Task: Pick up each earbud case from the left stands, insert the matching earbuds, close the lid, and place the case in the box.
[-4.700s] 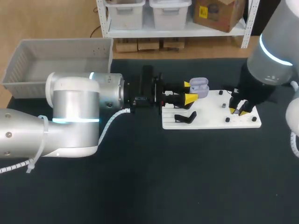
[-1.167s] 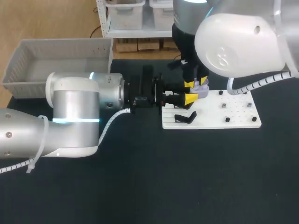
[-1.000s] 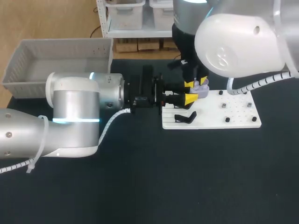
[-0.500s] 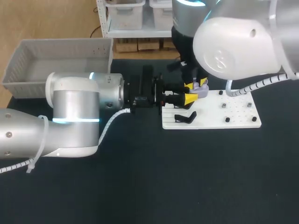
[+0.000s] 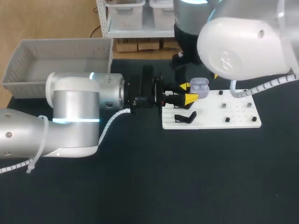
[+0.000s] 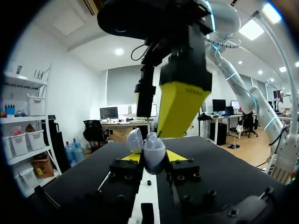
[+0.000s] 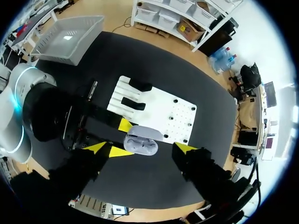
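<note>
Left pincer (image 6: 153, 157) tight on open earbud case (image 6: 154, 147); right pincer (image 7: 140, 148) wide, empty, partly hidden in head view behind its arm (image 5: 238, 42).

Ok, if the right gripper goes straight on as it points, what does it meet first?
Probably the open case, held in the left gripper: it lies straight ahead of the right gripper, between its open fingers. Gap unclear.

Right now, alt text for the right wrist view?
Open lilac earbud case, clamped in the left gripper over the black table, directly under the right gripper, whose fingers stand wide apart. Beyond it: a white board with two black stands and the grey box.
</note>
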Action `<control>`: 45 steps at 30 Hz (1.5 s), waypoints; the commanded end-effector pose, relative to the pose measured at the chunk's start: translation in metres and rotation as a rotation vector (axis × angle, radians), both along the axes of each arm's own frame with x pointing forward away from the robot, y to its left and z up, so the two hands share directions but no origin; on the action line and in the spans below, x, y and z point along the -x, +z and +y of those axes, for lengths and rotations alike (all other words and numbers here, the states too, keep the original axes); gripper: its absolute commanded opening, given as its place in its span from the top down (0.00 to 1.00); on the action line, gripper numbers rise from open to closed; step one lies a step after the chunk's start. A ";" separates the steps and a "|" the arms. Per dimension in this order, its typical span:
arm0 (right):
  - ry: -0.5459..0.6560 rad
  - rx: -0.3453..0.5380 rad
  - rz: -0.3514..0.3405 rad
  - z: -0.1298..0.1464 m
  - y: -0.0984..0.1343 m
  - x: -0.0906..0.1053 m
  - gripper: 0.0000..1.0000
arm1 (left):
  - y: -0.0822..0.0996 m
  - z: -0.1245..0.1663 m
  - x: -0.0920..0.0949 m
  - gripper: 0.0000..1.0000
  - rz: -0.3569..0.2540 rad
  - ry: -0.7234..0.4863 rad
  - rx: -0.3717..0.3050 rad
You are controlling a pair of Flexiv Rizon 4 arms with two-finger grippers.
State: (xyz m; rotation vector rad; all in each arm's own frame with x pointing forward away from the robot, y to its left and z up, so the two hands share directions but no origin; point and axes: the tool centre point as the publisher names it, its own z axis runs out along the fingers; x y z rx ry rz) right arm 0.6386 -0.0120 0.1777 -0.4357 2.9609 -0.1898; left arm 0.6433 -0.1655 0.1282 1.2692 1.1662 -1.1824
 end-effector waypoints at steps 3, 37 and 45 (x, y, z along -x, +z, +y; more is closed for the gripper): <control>-0.215 -0.055 -0.082 -0.029 0.012 -0.014 0.00 | 0.000 0.000 0.002 1.00 -0.003 0.006 0.002; -0.450 -0.132 0.007 -0.060 -0.040 -0.040 0.00 | 0.000 0.000 0.002 1.00 -0.003 0.006 0.002; -0.402 -0.122 0.049 -0.056 -0.042 -0.023 0.00 | 0.000 0.000 0.002 1.00 -0.003 0.006 0.002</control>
